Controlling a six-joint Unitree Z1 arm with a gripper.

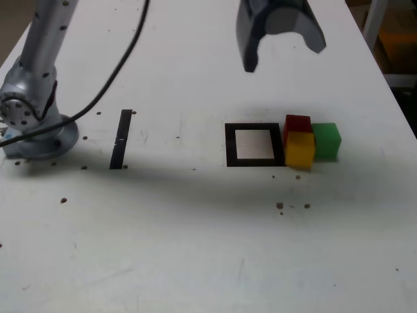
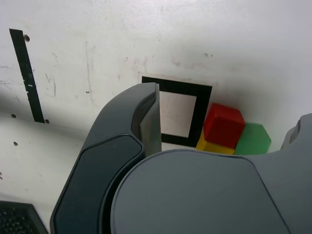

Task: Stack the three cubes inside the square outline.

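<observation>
Three cubes huddle together just outside the square outline (image 1: 229,145), on the exterior view's right of it. The red cube (image 1: 297,123) stands behind the yellow cube (image 1: 300,150), and the green cube (image 1: 326,140) touches them on the right. My gripper (image 1: 281,55) hangs open high over the table, behind the outline and the cubes, with nothing between its fingers. The wrist view looks down between the fingers (image 2: 146,117) at the square outline (image 2: 202,114), whose white centre is bare. Beside it are the red cube (image 2: 224,124), a sliver of the yellow cube (image 2: 212,146) and the green cube (image 2: 253,139).
A straight black tape strip (image 1: 120,138) lies on the exterior view's left, near the arm's base (image 1: 32,127), which a black cable (image 1: 117,62) passes in front of. The white table's right edge (image 1: 401,111) passes close to the cubes. Small dark specks dot the surface.
</observation>
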